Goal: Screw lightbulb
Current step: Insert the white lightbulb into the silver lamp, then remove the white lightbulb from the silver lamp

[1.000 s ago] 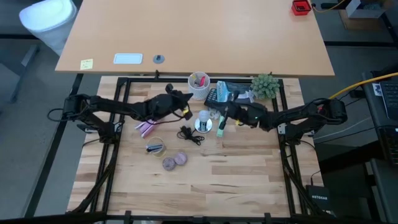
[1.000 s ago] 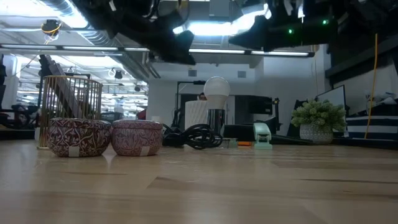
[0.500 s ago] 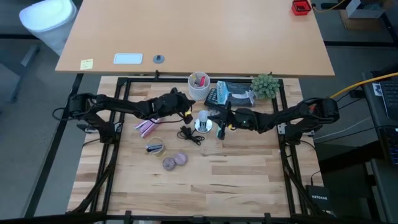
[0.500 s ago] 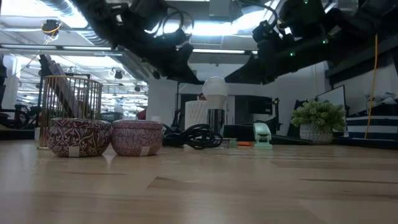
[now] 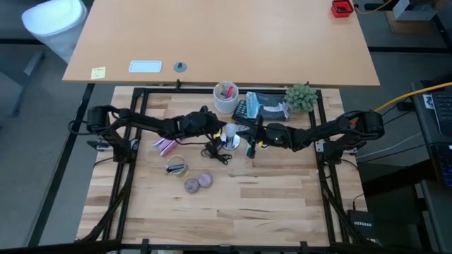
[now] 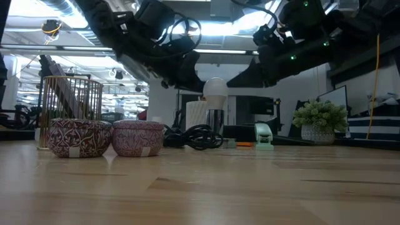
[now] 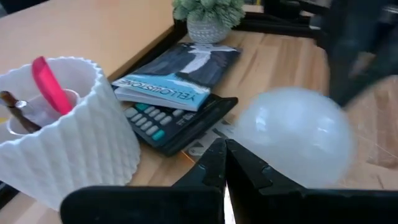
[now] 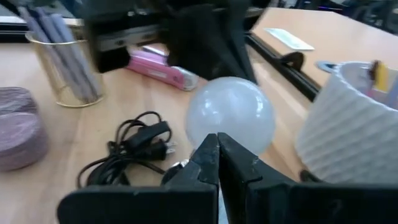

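My left gripper (image 5: 217, 130) sits just at nine o'clock of the lightbulb (image 5: 230, 132) with its fingers pressed together on nothing, and my right gripper (image 5: 247, 135) waits at the bulb's three o'clock, likewise pinched together and empty. I judge this the approach step: next I must spread one pair of fingers and close them round the glass to twist it. The lightbulb (image 6: 216, 89) stands mid-table, long axis vertical, dome up, base down.

We can read "YELLOWSTONE" on the blue booklet (image 7: 177, 78) lying atop the calculator (image 7: 171, 121) at the far side of the tabletop (image 5: 268, 197). On the black box (image 5: 361, 222) at the right we read "NETGEAR".
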You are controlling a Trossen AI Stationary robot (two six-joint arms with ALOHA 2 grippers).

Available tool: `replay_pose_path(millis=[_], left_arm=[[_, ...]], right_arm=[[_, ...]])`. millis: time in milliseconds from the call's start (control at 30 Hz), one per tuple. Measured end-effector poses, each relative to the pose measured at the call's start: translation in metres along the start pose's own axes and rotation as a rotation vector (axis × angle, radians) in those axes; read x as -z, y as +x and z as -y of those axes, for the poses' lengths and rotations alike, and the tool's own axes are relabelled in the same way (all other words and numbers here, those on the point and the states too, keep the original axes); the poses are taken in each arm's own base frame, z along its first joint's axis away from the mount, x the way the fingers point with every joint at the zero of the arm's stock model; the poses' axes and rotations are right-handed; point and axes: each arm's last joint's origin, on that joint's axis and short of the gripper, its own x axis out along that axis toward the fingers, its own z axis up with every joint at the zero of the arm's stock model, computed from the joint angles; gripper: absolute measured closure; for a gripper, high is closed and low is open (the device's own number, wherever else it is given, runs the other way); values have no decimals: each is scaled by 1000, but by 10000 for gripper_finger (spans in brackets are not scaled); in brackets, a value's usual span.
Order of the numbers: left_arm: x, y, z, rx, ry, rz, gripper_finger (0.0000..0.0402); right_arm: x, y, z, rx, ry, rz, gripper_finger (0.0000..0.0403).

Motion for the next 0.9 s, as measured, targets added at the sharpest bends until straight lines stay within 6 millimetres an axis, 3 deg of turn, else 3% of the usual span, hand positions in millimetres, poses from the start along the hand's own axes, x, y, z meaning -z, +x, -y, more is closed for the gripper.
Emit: replay_pose_path(millis=[467,900], left_arm=[[2,-8,23,36,9,-10,402],[4,-11,33,40,11,-26,402]], right_arm=[[1,0,2,70,-1,-8,400],[1,-1,2,89,28,-13,400]])
